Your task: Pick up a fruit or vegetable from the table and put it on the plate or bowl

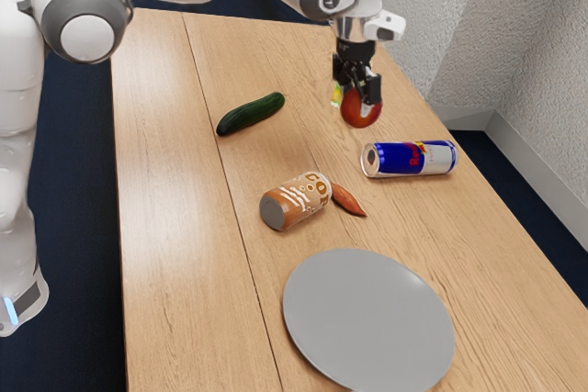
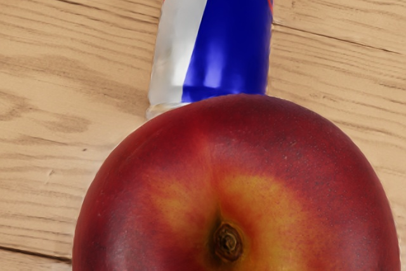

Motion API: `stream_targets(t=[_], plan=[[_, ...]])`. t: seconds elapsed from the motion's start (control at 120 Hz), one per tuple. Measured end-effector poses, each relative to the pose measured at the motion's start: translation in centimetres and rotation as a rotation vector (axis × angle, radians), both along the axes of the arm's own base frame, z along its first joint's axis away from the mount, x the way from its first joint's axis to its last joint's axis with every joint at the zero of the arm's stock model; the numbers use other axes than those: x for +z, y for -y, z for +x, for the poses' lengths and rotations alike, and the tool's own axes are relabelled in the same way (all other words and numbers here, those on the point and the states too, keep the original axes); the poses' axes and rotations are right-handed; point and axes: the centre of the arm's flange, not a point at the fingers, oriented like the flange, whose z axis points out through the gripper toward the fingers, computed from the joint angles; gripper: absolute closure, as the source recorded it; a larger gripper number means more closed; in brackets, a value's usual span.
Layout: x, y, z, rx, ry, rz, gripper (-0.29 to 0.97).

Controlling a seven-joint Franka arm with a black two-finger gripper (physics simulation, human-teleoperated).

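Red, smooth-skinned nectarine (image 1: 360,115), clamped between the black jaws near the Red Bull can (image 1: 409,158), looks round, slippery and bruisable, best gripped gently across its middle.

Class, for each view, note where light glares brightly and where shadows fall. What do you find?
Exterior view: even, soft light; the cucumber and brown can cast only faint shadows on the table. Wrist view: pale glare bands run along the blue-and-silver can; the peach is softly lit, with no hard highlight.
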Motion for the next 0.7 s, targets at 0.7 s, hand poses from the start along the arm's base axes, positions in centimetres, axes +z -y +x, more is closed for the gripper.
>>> stream_targets(t=[0.7], plan=[[-3.3,32.7,-1.9,-0.567,-0.082,-0.029,0.55]])
